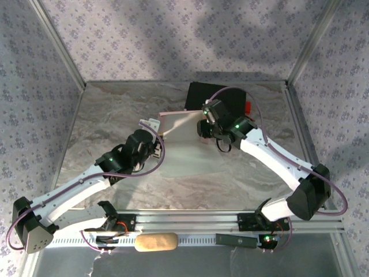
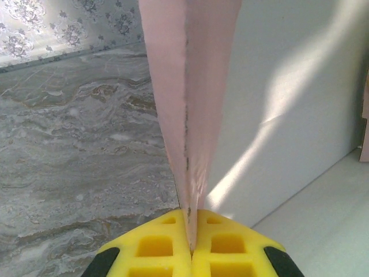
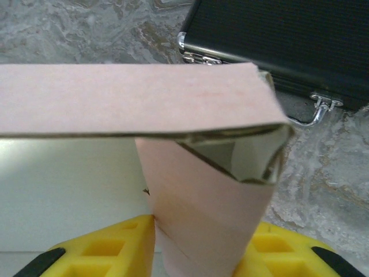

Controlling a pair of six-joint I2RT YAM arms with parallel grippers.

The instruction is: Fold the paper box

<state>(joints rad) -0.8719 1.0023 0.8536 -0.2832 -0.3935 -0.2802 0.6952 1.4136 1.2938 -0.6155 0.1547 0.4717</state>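
**Item: paper box** (image 1: 181,124). Thin pink card with a pale whitish inner face, partly raised. It sits on the marbled grey table (image 1: 115,115) at the middle of the far half, between the two claws and just in front of the black case (image 1: 202,95).

**Left claw** (image 1: 155,137). At the box's left end. In the left wrist view its yellow fingers (image 2: 155,248) are pressed together on a folded pink edge of the box (image 2: 190,115). The fold rises straight up from the fingertips. The whitish face stands to the right of the fold and the table (image 2: 75,144) lies to its left.

**Right claw** (image 1: 203,124). At the box's right end, next to the case.
- In the right wrist view its yellow fingers (image 3: 115,248) stand parted.
- An upright pink flap fills the gap between them, and its left side touches the left finger.
- Whether the fingers press on the flap cannot be told.
- Above the fingers a long pink panel of the box (image 3: 132,95) runs across, with an open corner showing the whitish inside.

**Black case** (image 3: 288,40). Ribbed lid with metal corner fittings and a wire handle (image 3: 314,112). It lies beyond the box, and the pictures do not show clearly whether the two touch.
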